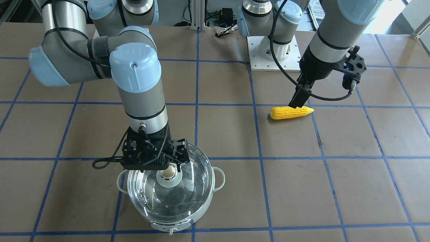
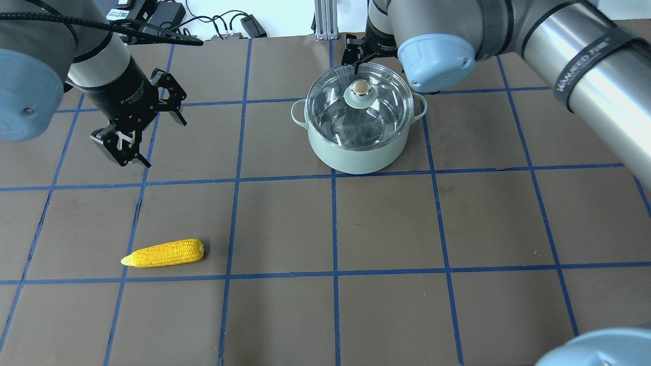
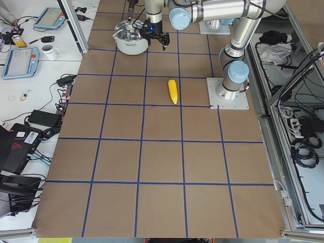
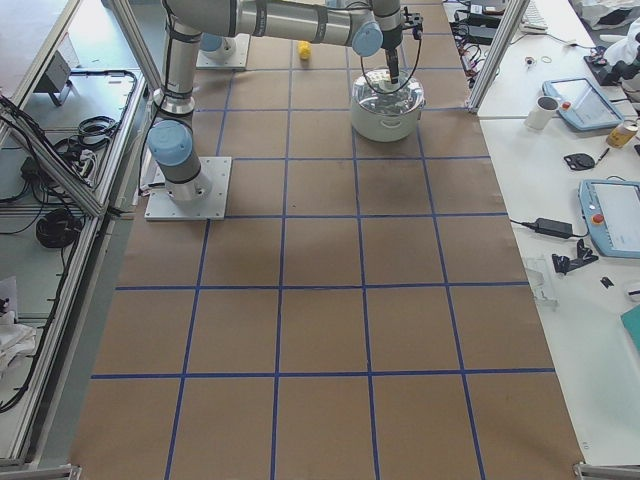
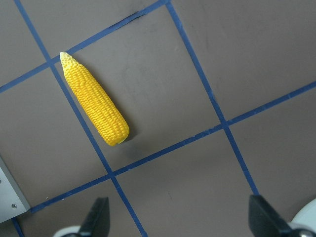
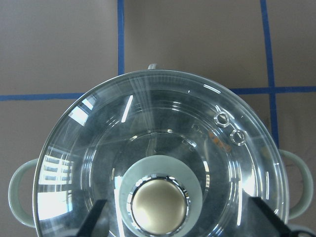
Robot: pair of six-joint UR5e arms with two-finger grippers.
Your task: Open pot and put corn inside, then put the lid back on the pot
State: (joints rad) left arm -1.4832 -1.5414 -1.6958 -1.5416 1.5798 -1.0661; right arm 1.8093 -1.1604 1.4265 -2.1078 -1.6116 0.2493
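The mint-green pot [image 2: 356, 152] stands on the table with the clear glass lid [image 2: 386, 109] closed on it. My right gripper [image 6: 180, 221] is open just above the lid, one finger on each side of the beige knob [image 6: 159, 206], not gripping it; it also shows in the front view [image 1: 169, 164]. The yellow corn [image 2: 163, 253] lies flat on the table, well apart from the pot. My left gripper [image 2: 124, 152] is open and empty, hovering above the table near the corn [image 5: 94, 98], which lies off to one side of its fingers [image 5: 98, 217].
The left arm's white base plate [image 1: 273, 53] is bolted to the table behind the corn [image 1: 291, 112]. Cables and adapters lie along the robot-side edge [image 1: 226, 15]. A side bench with tablets [image 3: 20, 61] and a mug [image 3: 50, 50] stands along the pot's side of the table.
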